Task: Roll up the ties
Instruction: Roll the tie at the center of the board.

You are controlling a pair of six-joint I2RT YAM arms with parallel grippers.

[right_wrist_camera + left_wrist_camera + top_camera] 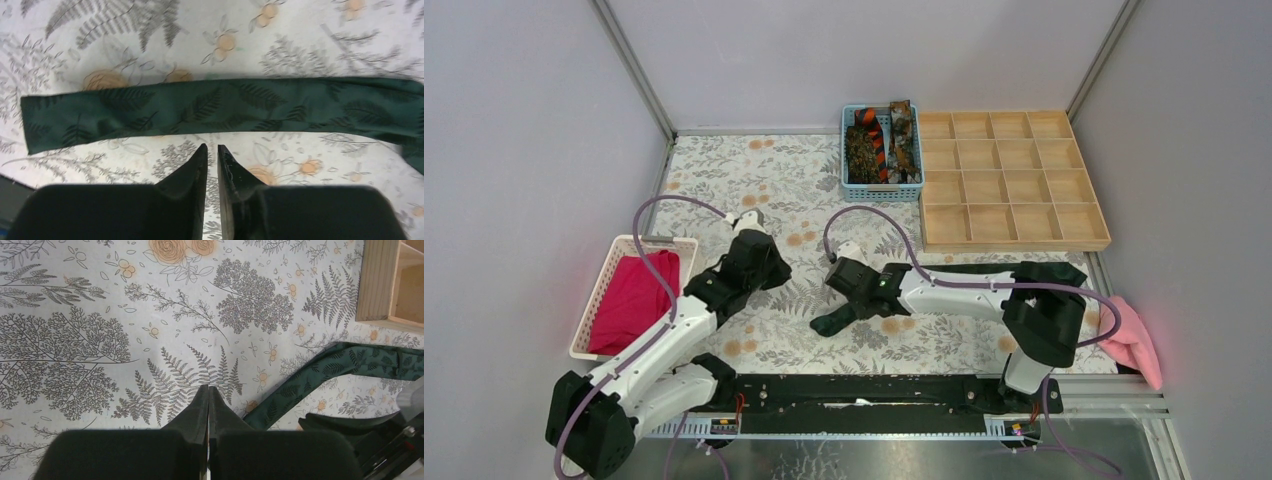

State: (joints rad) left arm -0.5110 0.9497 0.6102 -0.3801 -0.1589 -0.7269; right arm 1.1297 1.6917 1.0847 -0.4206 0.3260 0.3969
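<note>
A dark green tie with a leaf print (pixel 836 320) lies flat on the floral tablecloth. It runs from its end near the middle rightward under my right arm. In the right wrist view the tie (pixel 220 107) stretches across just beyond the fingertips, its cut end at the left. My right gripper (pixel 212 147) (pixel 849 295) hovers beside it with only a narrow gap between the jaws and nothing in them. My left gripper (pixel 208 388) (pixel 776 268) is shut and empty, left of the tie (pixel 310 380). More ties, mottled brown (pixel 861 150) and orange-and-black striped (pixel 876 140), lie in the blue basket (pixel 881 192).
A wooden grid tray (pixel 1014 243) stands at the back right, its corner (pixel 375 285) in the left wrist view. A white basket (pixel 599 295) holding a magenta cloth (pixel 634 300) sits at the left. A pale pink cloth (pixel 1129 335) lies at the right edge.
</note>
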